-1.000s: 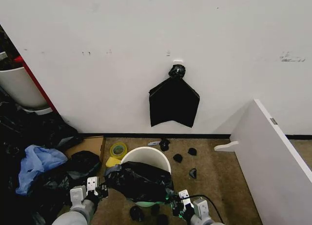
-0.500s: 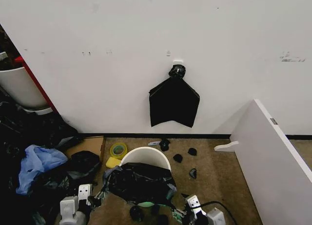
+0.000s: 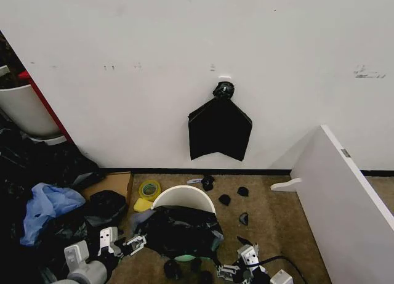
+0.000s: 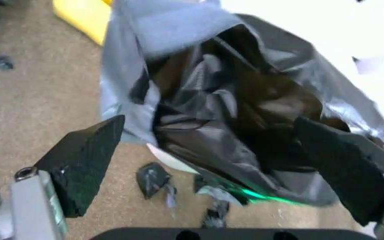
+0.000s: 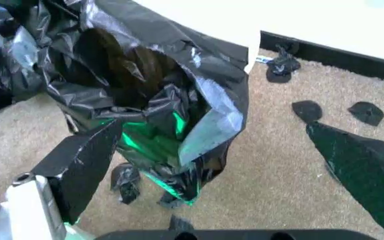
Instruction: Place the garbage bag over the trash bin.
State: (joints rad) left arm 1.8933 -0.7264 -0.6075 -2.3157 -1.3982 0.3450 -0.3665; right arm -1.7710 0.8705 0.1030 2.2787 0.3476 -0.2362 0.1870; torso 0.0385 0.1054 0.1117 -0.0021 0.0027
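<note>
— While the garbage bag [image 3: 180,231] lay draped over the near side of the trash bin [image 3: 184,199], what did the two grippers look like to you?

— Both were spread apart and gripped nothing. The left gripper [image 3: 122,242] sat low, just beside the bag's left edge; the right gripper [image 3: 240,264] was low on the other side, a little clear of it. From the left wrist view, the fingers [image 4: 85,165] framed the crumpled plastic without touching it.

— And the bag covered the bin properly?

— I judged not. The far arc of the white rim was bare, and the film bunched over the front with its mouth sagging inward. The bin stood on the carpet near the wall, with small black scraps [image 3: 225,199] around it.

— So how should the step have been done well?

— To my mind, each gripper needed to pinch only the top hem, at opposite sides, then stretch the mouth wider than the rim before lowering it. Grabbing a thick fold risked dragging the light bin along or tearing the thin film.
</note>
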